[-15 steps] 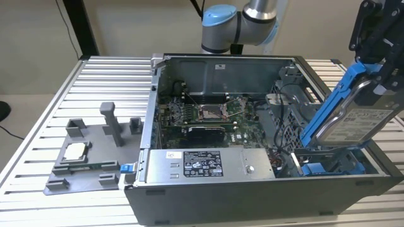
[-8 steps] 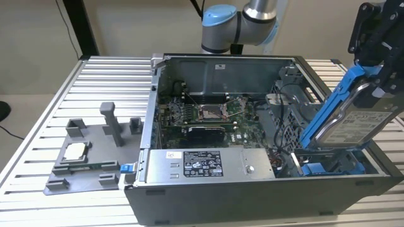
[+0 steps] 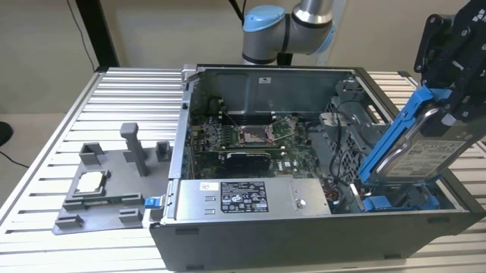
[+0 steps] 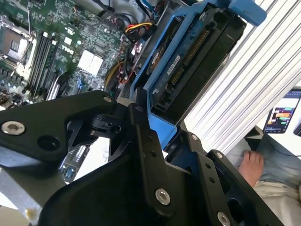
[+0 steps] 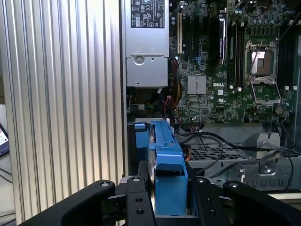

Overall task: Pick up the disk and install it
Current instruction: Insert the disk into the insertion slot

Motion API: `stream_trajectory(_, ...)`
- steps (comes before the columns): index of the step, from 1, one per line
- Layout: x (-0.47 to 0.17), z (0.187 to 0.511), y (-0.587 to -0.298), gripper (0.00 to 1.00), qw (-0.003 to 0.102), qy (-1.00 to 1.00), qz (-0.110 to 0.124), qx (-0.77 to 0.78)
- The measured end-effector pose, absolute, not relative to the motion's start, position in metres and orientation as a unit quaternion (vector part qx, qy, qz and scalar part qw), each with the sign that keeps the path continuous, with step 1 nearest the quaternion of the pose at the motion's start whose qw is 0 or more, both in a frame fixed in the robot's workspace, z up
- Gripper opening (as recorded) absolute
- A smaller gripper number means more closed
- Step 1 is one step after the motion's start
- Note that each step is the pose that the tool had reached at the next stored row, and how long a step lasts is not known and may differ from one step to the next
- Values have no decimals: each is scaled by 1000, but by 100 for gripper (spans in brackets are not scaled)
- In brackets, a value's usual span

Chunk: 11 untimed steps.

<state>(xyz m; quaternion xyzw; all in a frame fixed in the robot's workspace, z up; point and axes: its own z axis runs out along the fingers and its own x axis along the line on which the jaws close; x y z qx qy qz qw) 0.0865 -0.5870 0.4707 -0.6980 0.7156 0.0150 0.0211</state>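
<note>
A ribbed metal surface (image 3: 114, 96) is seen before a plain beige wall (image 3: 167, 28), and on it an open computer case (image 3: 304, 239) is set beside a grey tray (image 3: 99, 199) on the exterior view's left. The gripper (image 3: 442, 111) is closed on the upper end of the disk (image 3: 424, 156), whose blue carrier is clamped between the fingers (image 5: 140, 197) in the first wrist view. The disk is held upright, its lower end within the case's corner at the exterior view's right.

arm (image 3: 288, 23): elbow raised | pincer (image 3: 449, 108): pointing down, clamped on disk (image 3: 425, 156)
</note>
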Motion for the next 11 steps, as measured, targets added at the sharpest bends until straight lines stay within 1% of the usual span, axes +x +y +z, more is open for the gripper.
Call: stream_trajectory(11,91,453,-584,0,21,715,15,-699)
